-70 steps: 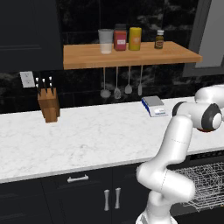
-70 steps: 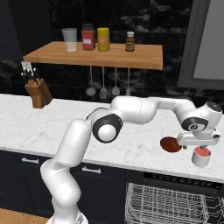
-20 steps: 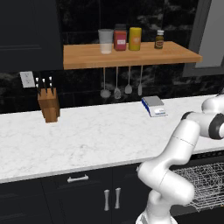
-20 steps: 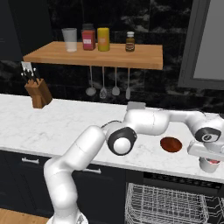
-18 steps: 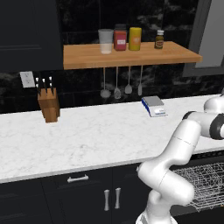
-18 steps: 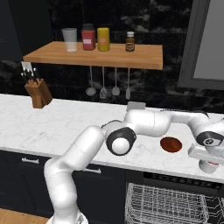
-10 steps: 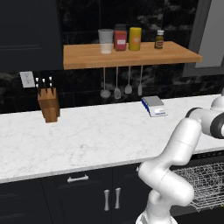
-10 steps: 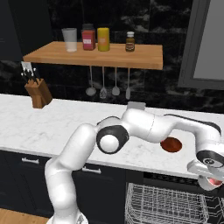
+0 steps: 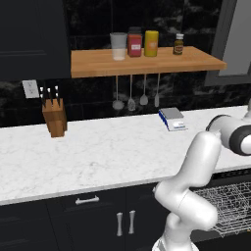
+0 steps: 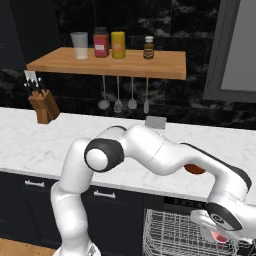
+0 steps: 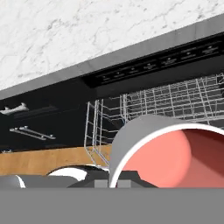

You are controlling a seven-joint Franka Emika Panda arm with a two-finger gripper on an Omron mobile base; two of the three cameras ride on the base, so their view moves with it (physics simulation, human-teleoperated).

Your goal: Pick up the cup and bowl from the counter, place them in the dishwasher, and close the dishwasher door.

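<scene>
A home kitchen: a white marble counter point(image 9: 98, 157) over black cabinets point(image 9: 98, 223), a knife block point(image 9: 54, 117), jars on a wooden shelf point(image 9: 147, 61) with hanging utensils point(image 9: 131, 95), and an open dishwasher point(image 10: 185, 232) with a wire rack.

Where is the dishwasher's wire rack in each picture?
Left base view: wire rack in the lower right corner, beside the arm.
Right base view: wire rack at the bottom, right of the middle.
Hand view: wire rack from the middle to the right, behind the cup.
Shared landmark: the white marble counter, above the rack in every view.
</scene>
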